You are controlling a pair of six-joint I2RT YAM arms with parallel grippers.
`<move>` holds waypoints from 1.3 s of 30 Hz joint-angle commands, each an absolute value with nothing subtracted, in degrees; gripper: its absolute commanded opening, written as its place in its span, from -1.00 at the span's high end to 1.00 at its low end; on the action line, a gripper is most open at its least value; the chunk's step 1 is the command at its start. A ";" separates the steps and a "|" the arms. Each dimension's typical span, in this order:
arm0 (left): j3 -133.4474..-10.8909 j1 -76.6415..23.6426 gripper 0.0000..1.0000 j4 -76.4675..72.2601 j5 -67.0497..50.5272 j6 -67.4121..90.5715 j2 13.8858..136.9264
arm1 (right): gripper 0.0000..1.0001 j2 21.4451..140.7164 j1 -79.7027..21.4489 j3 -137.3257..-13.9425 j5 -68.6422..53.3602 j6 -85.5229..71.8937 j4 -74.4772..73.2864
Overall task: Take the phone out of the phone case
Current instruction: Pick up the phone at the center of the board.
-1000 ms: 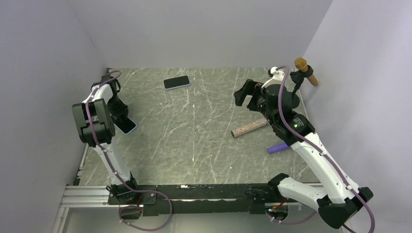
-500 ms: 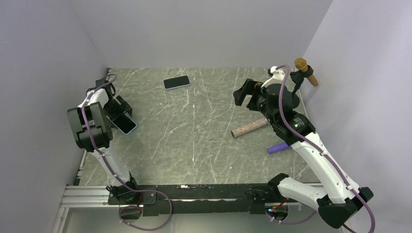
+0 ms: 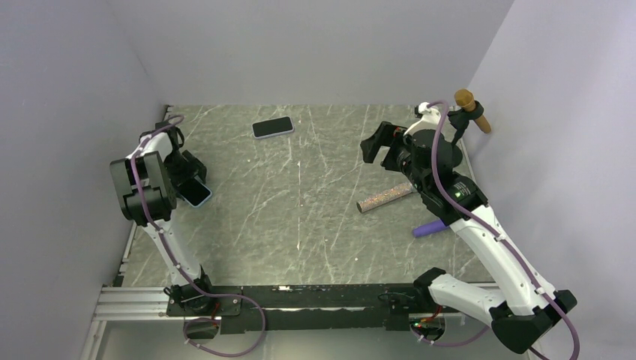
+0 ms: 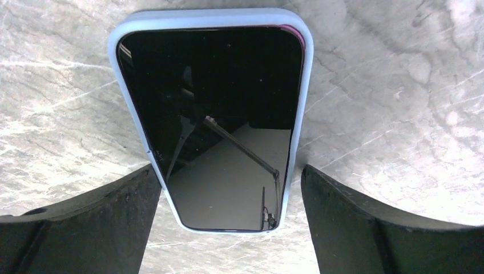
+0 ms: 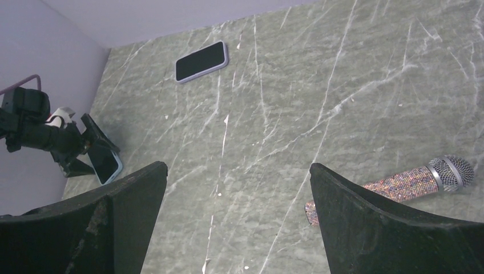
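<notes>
— Where, against the left gripper [image 4: 228, 171]?
— Straight ahead of it, flat on the marble table [image 4: 399, 85]. Puts the near end of the phone [image 4: 211, 114] between the two fingers [image 4: 103, 228] and reaches well past their tips with the rest.
— Gripping?
— No. Spread wide, holding nothing. Shows one finger just beside the edge of the phone case [image 4: 211, 17], contact impossible to judge, and bare marble between the case and the other finger.
— And from overhead?
— Sits close to the left wall, about midway up the table, right at the gripper's tips.
— Looks like?
— Slim slab, screen up, glass dark and glossy, mirroring pale shapes and thin lines. Wrapped all round by a pale blue rim with rounded corners.
— Heading?
— Runs its long axis away from the wrist, nearly in line with the gripper, a shade tilted. Seen from above, slants from far-left to near-right.
— The right gripper [image 3: 377, 144]?
— Held up over the right half of the table, jaws wide apart, nothing between them. Well apart from the cased phone.
— Anything else down there?
— A second phone [image 3: 272, 127] near the far wall, a glittery microphone [image 3: 386, 197] by the right arm, and a purple object [image 3: 430, 228] nearer the bases.
</notes>
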State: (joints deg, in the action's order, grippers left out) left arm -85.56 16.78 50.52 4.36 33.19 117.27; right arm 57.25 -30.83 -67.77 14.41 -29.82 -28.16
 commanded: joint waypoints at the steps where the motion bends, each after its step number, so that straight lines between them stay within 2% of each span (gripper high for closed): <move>1: -85.32 16.78 -0.82 52.50 5.09 36.53 119.31 | -0.99 57.49 -30.69 -67.85 14.25 -30.30 -25.98; 4: -83.68 16.99 -0.69 51.10 4.89 36.87 118.29 | -0.99 57.80 -30.68 -68.01 13.82 -30.43 -25.82; 8: -82.39 17.23 -0.35 49.33 3.94 36.17 116.55 | -0.99 58.36 -30.67 -68.20 13.54 -30.67 -26.03; 15: -81.82 17.31 0.09 48.32 4.86 34.73 114.25 | -0.99 58.01 -30.67 -68.03 13.80 -30.76 -25.87; 24: -79.05 16.28 0.11 45.56 5.72 33.85 107.39 | -0.99 59.22 -30.61 -67.97 13.32 -31.11 -25.80; 31: -76.25 13.85 0.22 41.83 4.13 31.75 101.28 | -0.99 60.36 -30.62 -67.85 13.01 -31.16 -25.76; 36: -74.36 11.42 0.42 38.83 2.06 30.55 97.08 | -1.00 60.85 -30.64 -66.87 13.13 -32.25 -25.02; 39: -72.64 7.39 0.47 36.23 0.60 29.04 93.25 | -1.00 60.68 -30.43 -65.16 13.92 -33.36 -24.54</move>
State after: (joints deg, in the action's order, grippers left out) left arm -73.69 11.44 41.21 3.38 31.64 99.66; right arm 60.93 -30.83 -66.94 13.32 -31.59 -27.18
